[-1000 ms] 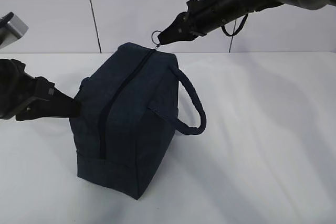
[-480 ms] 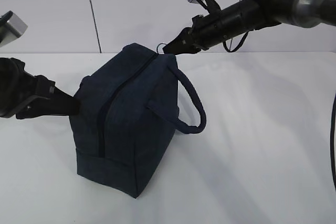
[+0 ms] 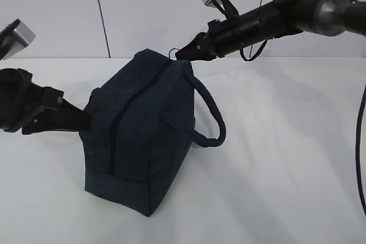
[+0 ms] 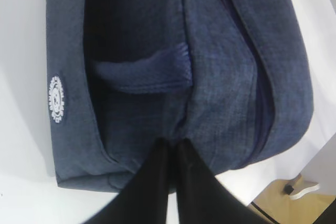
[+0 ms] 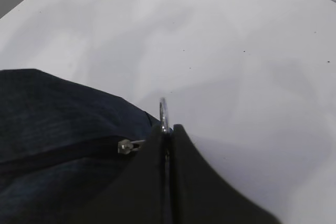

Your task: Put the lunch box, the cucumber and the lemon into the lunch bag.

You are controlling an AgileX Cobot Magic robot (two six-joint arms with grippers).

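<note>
Lunch bag, mid-tabletop, zipped: my left gripper pinches its end fabric as anchor; my right gripper clamps the ring pull for zipping.

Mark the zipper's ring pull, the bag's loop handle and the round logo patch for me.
ring pull (image 5: 164, 113): right wrist view, on the ring's silver edge.
loop handle (image 3: 213, 119): exterior view, on its outer curve.
logo patch (image 4: 56, 98): left wrist view, on the patch's middle.

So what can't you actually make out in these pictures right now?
- Inside of the lunch bag: hidden in every view by its zipped fabric.
- Lunch box, cucumber, lemon: in no view.
- Ring pull: partly covered by the right gripper, right wrist view.
- Left gripper: its body is cut off by the bottom edge, left wrist view.
</note>
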